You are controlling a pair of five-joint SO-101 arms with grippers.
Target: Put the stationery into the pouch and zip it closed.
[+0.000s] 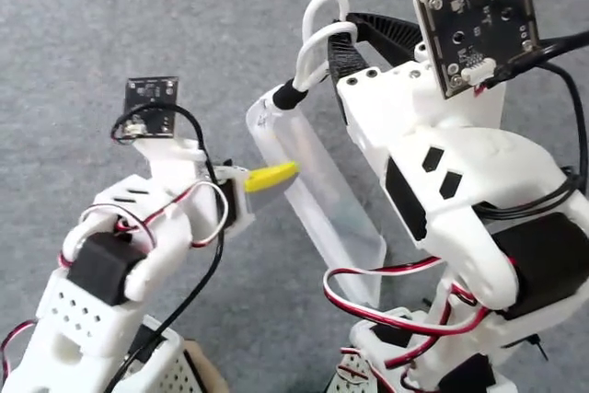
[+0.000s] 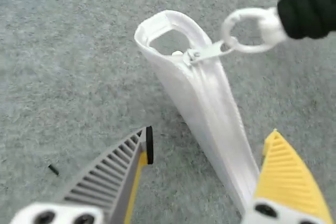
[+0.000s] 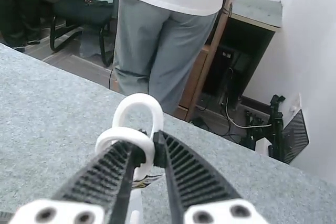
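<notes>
- High view: got the pouch (image 1: 322, 200) standing on its long edge on the table (image 1: 110, 34), just ahead of the left claw (image 1: 269, 179) and below the right claw (image 1: 342, 41). Looks deliberate, propped so the zip faces up.
- Same view: seeing the right claw clamped on the white loop (image 1: 317, 25) at the pouch's far end, probably for dragging the slider along.
- Left wrist view: spread wide open here, straddling the pouch, with the yellow finger (image 2: 283, 177) just beside it and the grey finger (image 2: 123, 158) further off. Guessing it's a brace against tipping.
- Also there: zipped nearly all the way, with only a small gap (image 2: 168, 38) open past the pull (image 2: 207, 53). Can't tell what's inside, honestly.
- Right wrist view: pinched tight on the loop, held right at the tips.
</notes>
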